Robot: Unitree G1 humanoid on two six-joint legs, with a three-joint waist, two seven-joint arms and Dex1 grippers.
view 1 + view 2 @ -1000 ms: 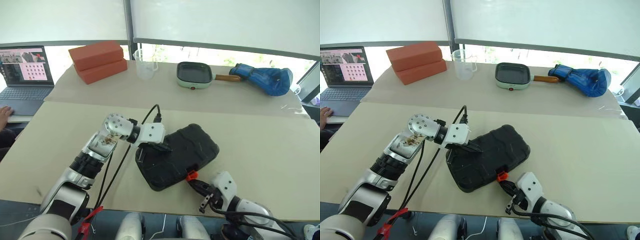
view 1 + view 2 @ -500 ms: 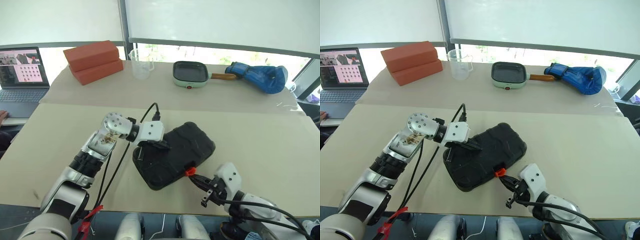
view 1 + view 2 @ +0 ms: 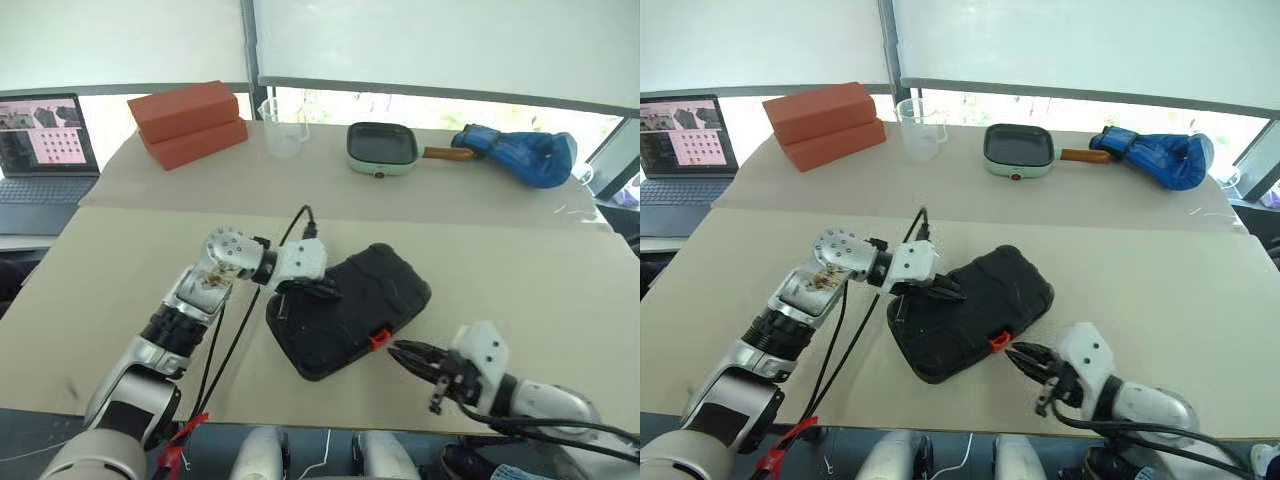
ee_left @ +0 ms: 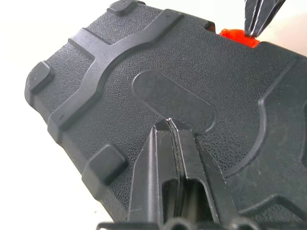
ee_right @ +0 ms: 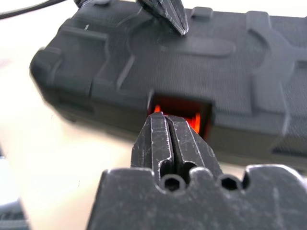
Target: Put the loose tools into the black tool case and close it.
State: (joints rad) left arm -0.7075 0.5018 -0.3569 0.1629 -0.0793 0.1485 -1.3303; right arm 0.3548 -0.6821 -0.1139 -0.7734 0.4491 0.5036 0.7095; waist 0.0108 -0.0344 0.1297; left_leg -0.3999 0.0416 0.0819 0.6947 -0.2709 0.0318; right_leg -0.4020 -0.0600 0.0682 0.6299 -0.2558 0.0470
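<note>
Black tool case (image 3: 350,308) is lid-down and flat on the near table, lying diagonally, orange latch (image 3: 379,338) on its near edge. No loose tools on the table, so my read is they're inside already.

Left gripper (image 4: 169,125): fingers pressed together, nothing between them, tips resting on the left end of the case's textured lid. Same spot as a second ago, looks like it's pinning the case down.

Right gripper (image 3: 402,351): fingers clenched together too, holding nothing. A second ago it sat right under the latch at the table's near edge; now it has lifted and slid off to the right, tip just beside the latch, pointing at it, a small gap between them. In the right wrist view the latch (image 5: 176,112) sits in its recess straight ahead of the tips.

Meaning: latch push looks finished or nearly so, and the right arm is backing off. Can't confirm from here that the latch is fully snapped; it's orange in the recess either way. If it holds, task is essentially done; left arm needs to let go.

Far table items (bricks (image 3: 190,122), pan (image 3: 385,148), blue glove (image 3: 525,155)) untouched.
</note>
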